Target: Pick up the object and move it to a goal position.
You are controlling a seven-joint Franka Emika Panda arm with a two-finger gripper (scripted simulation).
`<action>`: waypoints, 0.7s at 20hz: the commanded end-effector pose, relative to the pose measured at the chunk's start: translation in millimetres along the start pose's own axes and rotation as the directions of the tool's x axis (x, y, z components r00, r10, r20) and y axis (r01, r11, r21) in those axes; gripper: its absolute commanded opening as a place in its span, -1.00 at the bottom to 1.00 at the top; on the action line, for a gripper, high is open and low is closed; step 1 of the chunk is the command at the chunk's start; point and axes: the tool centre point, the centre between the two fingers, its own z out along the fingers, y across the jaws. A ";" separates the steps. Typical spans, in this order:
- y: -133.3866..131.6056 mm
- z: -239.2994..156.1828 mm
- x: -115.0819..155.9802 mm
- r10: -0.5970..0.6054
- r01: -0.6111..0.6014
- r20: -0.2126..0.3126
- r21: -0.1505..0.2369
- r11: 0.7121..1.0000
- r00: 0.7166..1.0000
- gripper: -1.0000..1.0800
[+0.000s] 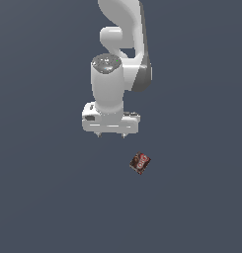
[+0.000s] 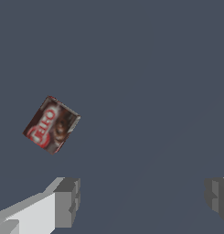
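Wrist view: small dark red-brown box [image 2: 51, 124] flat, off to one side of wide-apart gripper [image 2: 143, 201], outside finger gap, long axis tilted against closing line.

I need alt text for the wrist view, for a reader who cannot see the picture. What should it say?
A small dark red-brown box with a white and red label lies tilted on a plain grey-blue surface, untouched. The open gripper is nearer the camera, its two grey fingertips wide apart with nothing between them.
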 end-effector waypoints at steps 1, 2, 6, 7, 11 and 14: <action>0.0 0.0 0.0 0.000 0.000 0.000 0.000 1.000 1.000 0.92; -0.8 0.4 -0.2 -0.001 0.001 0.001 0.001 1.000 1.000 0.92; -17.9 8.2 -5.3 -0.031 0.030 0.019 0.015 0.999 0.999 0.92; -23.8 10.8 -7.3 -0.041 0.041 0.025 0.020 0.999 0.999 0.92; -32.1 14.3 -10.6 -0.060 0.059 0.034 0.027 0.998 0.998 0.92; -30.8 14.0 -9.6 -0.053 0.052 0.033 0.025 0.998 0.998 0.92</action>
